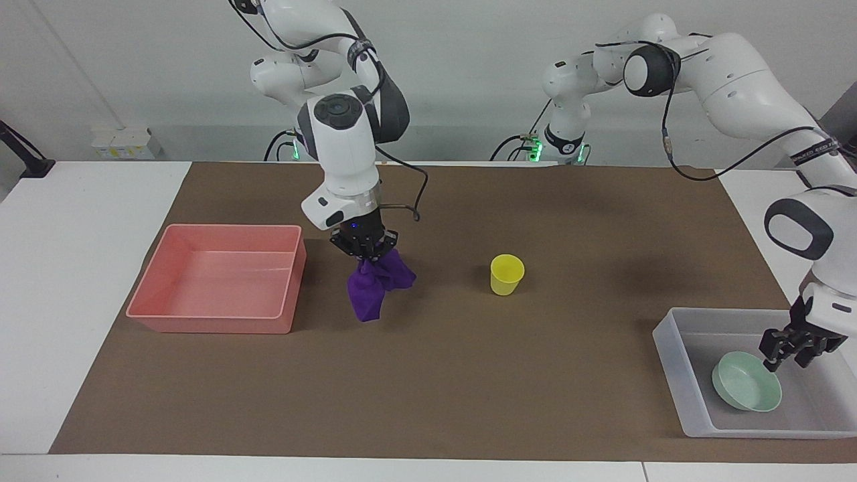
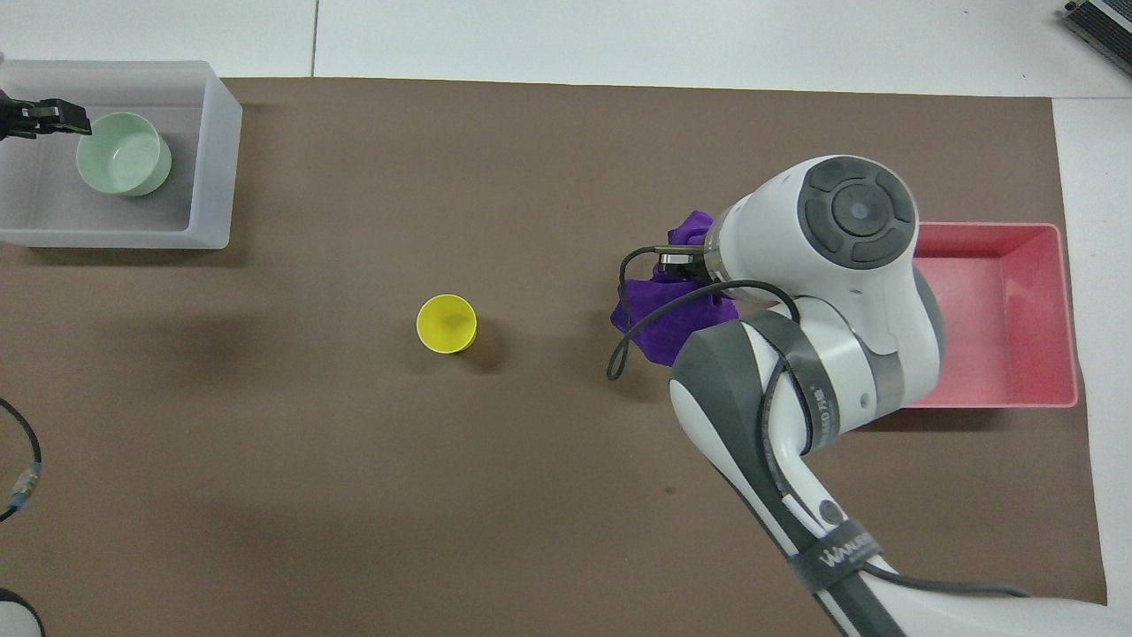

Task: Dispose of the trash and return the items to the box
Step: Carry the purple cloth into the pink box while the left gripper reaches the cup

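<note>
My right gripper point(image 1: 365, 249) is shut on the purple cloth point(image 1: 375, 284), which hangs bunched from it above the mat, beside the pink bin. In the overhead view the right wrist covers part of the cloth point(image 2: 659, 318). The yellow cup point(image 1: 507, 274) stands upright mid-mat point(image 2: 447, 324). The mint-green bowl point(image 1: 746, 390) lies in the translucent tray point(image 1: 669, 348) at the left arm's end. My left gripper point(image 1: 791, 353) is open just above the bowl's rim, apart from it. It also shows in the overhead view point(image 2: 66, 117) beside the bowl point(image 2: 124, 152) in the tray point(image 2: 212, 150).
The pink bin point(image 1: 214, 314) stands at the right arm's end of the brown mat and holds nothing; in the overhead view point(image 2: 999, 389) the right arm covers part of it. A loose cable loops from the right wrist beside the cloth.
</note>
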`<action>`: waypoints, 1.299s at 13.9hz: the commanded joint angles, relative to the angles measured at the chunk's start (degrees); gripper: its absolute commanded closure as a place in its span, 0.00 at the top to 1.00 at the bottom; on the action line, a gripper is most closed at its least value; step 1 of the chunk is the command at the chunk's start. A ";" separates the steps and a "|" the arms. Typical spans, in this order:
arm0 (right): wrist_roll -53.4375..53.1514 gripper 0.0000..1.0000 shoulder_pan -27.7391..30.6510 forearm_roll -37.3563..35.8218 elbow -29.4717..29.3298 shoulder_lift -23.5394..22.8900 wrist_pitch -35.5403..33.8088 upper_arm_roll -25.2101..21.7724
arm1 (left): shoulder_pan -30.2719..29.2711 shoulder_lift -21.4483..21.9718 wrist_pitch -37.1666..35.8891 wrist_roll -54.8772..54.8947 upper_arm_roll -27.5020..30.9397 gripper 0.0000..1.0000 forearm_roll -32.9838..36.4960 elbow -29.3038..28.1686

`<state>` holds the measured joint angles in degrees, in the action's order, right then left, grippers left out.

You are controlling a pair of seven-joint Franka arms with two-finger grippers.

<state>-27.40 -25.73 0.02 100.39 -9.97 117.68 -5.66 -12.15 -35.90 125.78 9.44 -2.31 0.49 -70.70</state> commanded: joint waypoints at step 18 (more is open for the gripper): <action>33.28 0.00 30.03 -3.45 11.92 9.44 2.97 0.39 | 35.08 31.60 17.12 -28.51 0.55 1.00 0.57 -53.84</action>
<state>3.54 2.18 -3.46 107.51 -2.24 116.98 -6.00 21.35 -6.08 139.44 -17.51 -2.81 0.48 -120.92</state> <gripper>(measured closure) 0.930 0.000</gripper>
